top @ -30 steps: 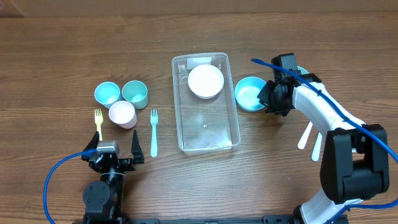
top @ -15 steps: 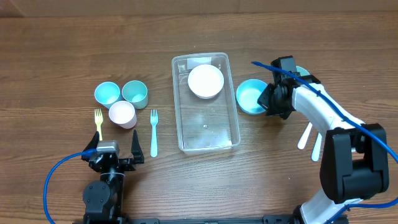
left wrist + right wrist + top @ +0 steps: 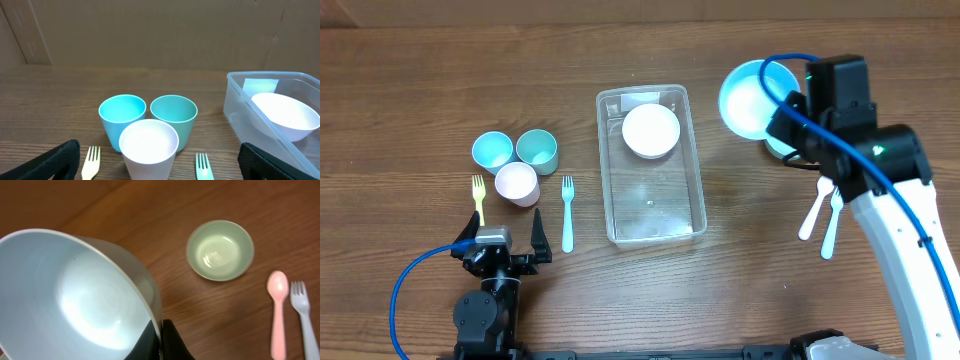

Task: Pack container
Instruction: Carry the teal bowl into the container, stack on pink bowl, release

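Right gripper (image 3: 786,115) grips the rim of a light-blue bowl (image 3: 750,98) aloft, right of the container (image 3: 655,205). Left gripper (image 3: 506,243) stands wide open.

The right gripper (image 3: 161,338) has clamped onto the light-blue bowl's (image 3: 750,98) rim and lifted it off the table (image 3: 750,260), carrying it toward one o'clock.

- Overhead is looking straight down over the brown wooden table (image 3: 420,80).
- Left wrist is facing forward, low, sharing the clear rectangular plastic container (image 3: 235,107) (image 3: 655,205) with overhead.
- Right wrist is pointing down, close on the light-blue round bowl (image 3: 75,295).
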`<state>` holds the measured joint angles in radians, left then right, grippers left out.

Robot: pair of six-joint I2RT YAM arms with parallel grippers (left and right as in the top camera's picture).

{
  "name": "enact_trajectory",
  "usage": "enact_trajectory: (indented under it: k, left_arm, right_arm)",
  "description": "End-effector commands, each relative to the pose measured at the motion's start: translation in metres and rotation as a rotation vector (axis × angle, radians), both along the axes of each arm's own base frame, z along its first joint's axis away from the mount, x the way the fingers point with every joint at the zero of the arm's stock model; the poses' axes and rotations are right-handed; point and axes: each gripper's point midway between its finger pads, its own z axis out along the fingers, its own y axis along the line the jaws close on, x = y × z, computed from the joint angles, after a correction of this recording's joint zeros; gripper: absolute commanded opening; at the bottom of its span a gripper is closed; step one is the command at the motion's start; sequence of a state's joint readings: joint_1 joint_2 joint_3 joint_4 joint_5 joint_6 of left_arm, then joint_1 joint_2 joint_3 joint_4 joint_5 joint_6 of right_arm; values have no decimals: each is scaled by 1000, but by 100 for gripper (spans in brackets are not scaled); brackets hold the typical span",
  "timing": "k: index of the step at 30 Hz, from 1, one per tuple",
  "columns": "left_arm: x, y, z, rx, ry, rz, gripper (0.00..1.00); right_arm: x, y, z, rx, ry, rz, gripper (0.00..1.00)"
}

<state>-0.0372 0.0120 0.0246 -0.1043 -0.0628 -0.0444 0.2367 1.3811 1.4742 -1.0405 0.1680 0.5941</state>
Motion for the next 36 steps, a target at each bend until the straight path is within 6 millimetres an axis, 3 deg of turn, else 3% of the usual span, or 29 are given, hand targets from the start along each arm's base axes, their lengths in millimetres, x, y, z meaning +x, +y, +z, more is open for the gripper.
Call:
enact_trajectory:
  k: [1, 5, 7, 11, 14, 16, 20, 29, 32, 36]
  left_arm:
    - [0, -1, 0, 18, -6, -7, 100]
    - [0, -1, 0, 18, -6, -7, 100]
    - [0, -1, 0, 18, -6, -7, 100]
    - [0, -1, 0, 18, -6, -7, 100]
    - [0, -1, 0, 18, -6, -7, 100]
    - [0, -1, 0, 18, -6, -7, 100]
    - [0, -1, 0, 18, -6, -7, 100]
    - [0, -1, 0, 18, -6, -7, 100]
    - [0, -1, 0, 18, -6, -7, 100]
    - [0, -1, 0, 18, -6, -7, 100]
  right_arm:
    - [0, 48, 6, -11, -33, 144, 4]
    - [13, 107, -24, -28, -6, 267, 4]
    - [24, 130, -57, -56, 43, 299, 4]
    - [45, 151, -111, -82, 110, 320, 4]
    - [57, 159, -137, -89, 126, 320, 4]
    - [63, 162, -143, -89, 116, 324, 4]
    - [75, 162, -136, -108, 55, 318, 4]
    - [82, 152, -132, -155, 22, 271, 4]
    - [83, 153, -139, -158, 33, 269, 4]
    - [82, 153, -172, -183, 100, 277, 5]
